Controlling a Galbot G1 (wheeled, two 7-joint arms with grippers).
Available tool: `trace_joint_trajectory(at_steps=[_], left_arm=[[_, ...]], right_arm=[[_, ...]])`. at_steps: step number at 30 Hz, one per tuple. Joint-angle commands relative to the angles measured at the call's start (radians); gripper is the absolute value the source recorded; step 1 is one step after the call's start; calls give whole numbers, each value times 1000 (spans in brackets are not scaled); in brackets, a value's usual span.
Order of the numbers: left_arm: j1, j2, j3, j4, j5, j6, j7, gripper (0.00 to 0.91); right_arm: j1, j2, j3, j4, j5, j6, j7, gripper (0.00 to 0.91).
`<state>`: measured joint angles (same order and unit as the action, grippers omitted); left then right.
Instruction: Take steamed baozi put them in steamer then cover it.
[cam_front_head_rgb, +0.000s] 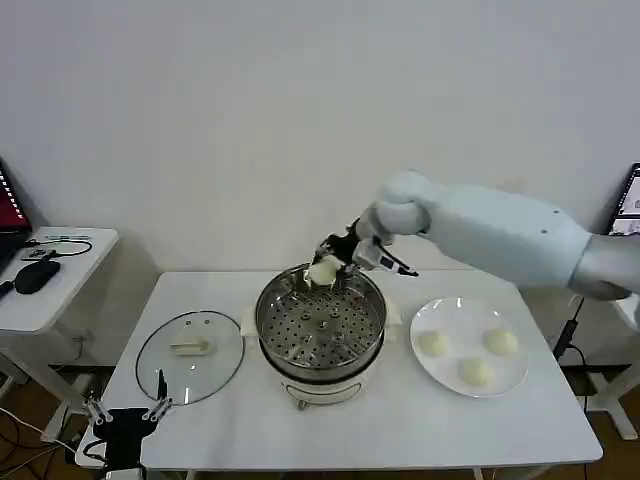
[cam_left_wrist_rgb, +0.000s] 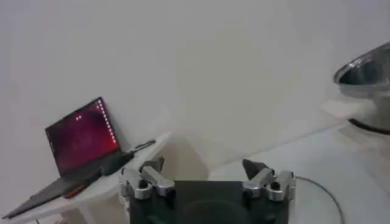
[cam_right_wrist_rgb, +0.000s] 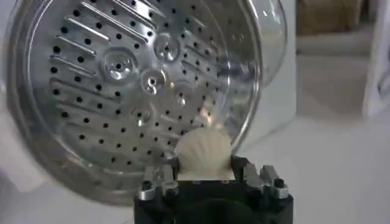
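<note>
Left to right across the tabletop (cam_front_head_rgb: 400, 420). Left gripper (cam_front_head_rgb: 125, 412): parked at the near left corner, fingers spread wide and empty; the glass cover (cam_front_head_rgb: 190, 356) lies flat just beyond it, whitish handle up. Steamer (cam_front_head_rgb: 321, 325): centre, uncovered, perforated tray bare. Right gripper (cam_front_head_rgb: 335, 266): poised over the steamer's far rim, fingers closed on one steamed baozi (cam_front_head_rgb: 323, 271); in the right wrist view the bun (cam_right_wrist_rgb: 204, 152) sits pinched between the two fingers (cam_right_wrist_rgb: 159, 180), with the perforated tray (cam_right_wrist_rgb: 131, 82) directly ahead of it. White plate (cam_front_head_rgb: 470, 345): to the right of the steamer, below the right forearm, carrying the three remaining baozi (cam_front_head_rgb: 476, 371).

Governing relation: the tray lies straight below and slightly nearward of the right gripper, so the likely next step is a short descent and release. The bun is round, hence no long axis to align. The right arm is nearer the plate; the left arm is nearer the cover.
</note>
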<state>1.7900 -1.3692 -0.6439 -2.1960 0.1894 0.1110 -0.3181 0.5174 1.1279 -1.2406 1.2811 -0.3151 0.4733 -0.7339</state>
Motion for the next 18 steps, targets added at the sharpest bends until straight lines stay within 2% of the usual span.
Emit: trace_joint_trajectory(at_steps=[1, 6, 18], left_arm=[[0, 1, 0, -1, -3, 2, -1, 907], [1, -1, -3, 1, -4, 1, -3, 907], [0, -4, -3, 6, -2, 1, -6, 907]], right_arm=[[-7, 60, -33, -36, -126, 85, 29, 584], [-51, 71, -26, -77, -194, 115, 37, 584], [-109, 109, 5, -148, -241, 123, 30, 584]])
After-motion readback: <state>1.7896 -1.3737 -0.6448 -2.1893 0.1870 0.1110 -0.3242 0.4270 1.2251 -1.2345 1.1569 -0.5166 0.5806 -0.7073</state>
